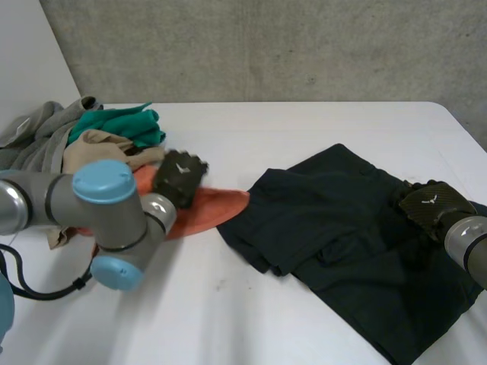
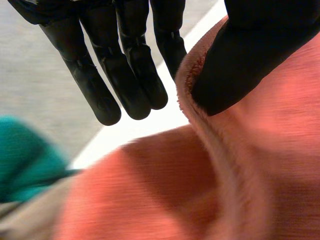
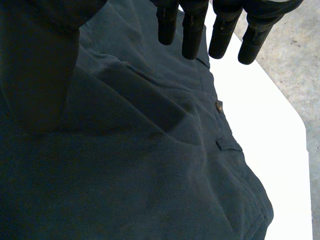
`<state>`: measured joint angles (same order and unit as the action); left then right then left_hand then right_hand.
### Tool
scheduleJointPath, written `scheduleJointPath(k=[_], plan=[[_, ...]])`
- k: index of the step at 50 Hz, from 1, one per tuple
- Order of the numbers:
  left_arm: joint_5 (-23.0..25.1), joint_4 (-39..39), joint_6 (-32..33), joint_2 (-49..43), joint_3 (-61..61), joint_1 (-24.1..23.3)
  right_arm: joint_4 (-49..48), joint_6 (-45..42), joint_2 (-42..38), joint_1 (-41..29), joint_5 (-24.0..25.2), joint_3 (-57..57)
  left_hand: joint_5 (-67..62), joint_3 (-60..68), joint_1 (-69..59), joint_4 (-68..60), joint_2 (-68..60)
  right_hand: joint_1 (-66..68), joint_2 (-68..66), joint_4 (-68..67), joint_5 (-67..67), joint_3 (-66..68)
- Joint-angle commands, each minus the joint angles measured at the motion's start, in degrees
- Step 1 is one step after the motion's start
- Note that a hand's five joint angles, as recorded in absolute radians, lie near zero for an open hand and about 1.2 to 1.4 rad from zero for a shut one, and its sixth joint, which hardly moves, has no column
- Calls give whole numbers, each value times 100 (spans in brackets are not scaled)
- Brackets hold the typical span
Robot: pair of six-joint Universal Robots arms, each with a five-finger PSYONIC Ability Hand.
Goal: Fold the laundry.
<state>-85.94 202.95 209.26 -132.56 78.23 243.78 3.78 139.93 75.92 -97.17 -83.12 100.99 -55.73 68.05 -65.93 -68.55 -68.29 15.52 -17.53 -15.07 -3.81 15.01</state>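
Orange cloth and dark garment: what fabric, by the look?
Orange cloth: likely fleece or terry, matte; fuzzy nap, thick soft hem. Dark garment: probably woven cotton twill, matte; fine diagonal weave, crisp creases, a button.

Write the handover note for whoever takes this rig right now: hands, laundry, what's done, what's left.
Left hand: open, fingers straight, over the edge of the orange cloth, thumb against its hem.
Right hand: open, over the dark shorts, gripping nothing.
Laundry: the shorts lie spread and rumpled on the robot's right side of the table. The orange cloth lies between them and a pile of clothes (grey, green, beige) at the far left corner.
Done: nothing looks neatly folded.
Left: fold the shorts, the orange cloth, then the pile.
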Motion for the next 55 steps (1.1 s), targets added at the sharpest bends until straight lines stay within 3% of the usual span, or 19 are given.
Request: scheduleJointPath(k=[1, 4, 10, 11, 12, 13, 14, 20, 28, 31, 36, 41, 46, 55], plan=[[-1889, 1079, 711, 344, -423, 1205, 0, -1, 2, -4, -3, -9, -1427, 1195, -1407, -1145, -1171, -56, 257, 10, -115, -5], [-2443, 1553, 1377, 625, -406, 1837, 0, -9, 2, -30, -3, -44, -1427, 1195, -1407, -1145, -1171, -56, 257, 10, -115, -5], [-2243, 2056, 2084, 626, -160, 1796, 9, -18, -51, -48, -11, -62, -1427, 1195, -1407, -1145, -1171, -56, 257, 10, -115, -5], [-2190, 2065, 2101, 626, -64, 1770, 9, -18, -77, -48, -11, -62, -197, -35, -177, 85, 59, -56, 257, 10, -115, -5], [-2111, 2065, 2136, 626, 94, 1700, 9, -18, -103, -56, -20, -53, 3778, -4011, 3799, 4061, 4035, -56, 257, 10, -115, -5], [-2076, 2065, 2145, 626, 156, 1656, 9, -18, -121, -57, -20, -44, 5250, -5483, 5271, 5533, 5507, -56, 257, 10, -115, -5], [-2049, 2065, 2163, 626, 201, 1594, 9, -9, -130, -57, -20, -44, 5573, -5805, 5593, 5855, 5829, -56, 257, 10, -115, -5], [-1996, 2003, 2180, 889, 578, 1041, 9, -1, -139, -30, -11, -44, 5573, -5805, 5593, 5855, 5829, -56, 257, 10, -115, -5], [-1883, 1547, 2154, 2058, 1387, 549, 18, 8, -113, 14, 15, -53, 5573, -5805, 5593, 5855, 5829, -39, 240, -6, -132, 12], [-1707, 1248, 2058, 2357, 1581, 136, 18, 8, -86, 14, 33, -79, 5573, -5805, 5593, 5855, 5829, -39, 240, -6, -132, 12], [-1505, 371, 1339, 2437, 1651, -917, 62, 8, 2, 23, 24, -114, 5573, -5805, 5593, 5855, 5829, -39, 240, -6, -132, 12], [-1250, -264, 424, 2148, 1493, -1745, 114, -71, 98, 23, -3, -123, 5534, -5767, 5555, 5817, 5791, -39, 240, -6, -132, 12], [-1117, -344, -174, 1086, 915, -2342, 185, -53, 98, 58, 50, -141, 5517, -5750, 5538, 5800, 5774, -22, 223, -23, -149, 29], [-1144, -335, -175, 20, -97, -2564, 185, -237, 63, 260, 77, -185, 5400, -5633, 5420, 5683, 5656, -106, 307, 61, -65, -55]])
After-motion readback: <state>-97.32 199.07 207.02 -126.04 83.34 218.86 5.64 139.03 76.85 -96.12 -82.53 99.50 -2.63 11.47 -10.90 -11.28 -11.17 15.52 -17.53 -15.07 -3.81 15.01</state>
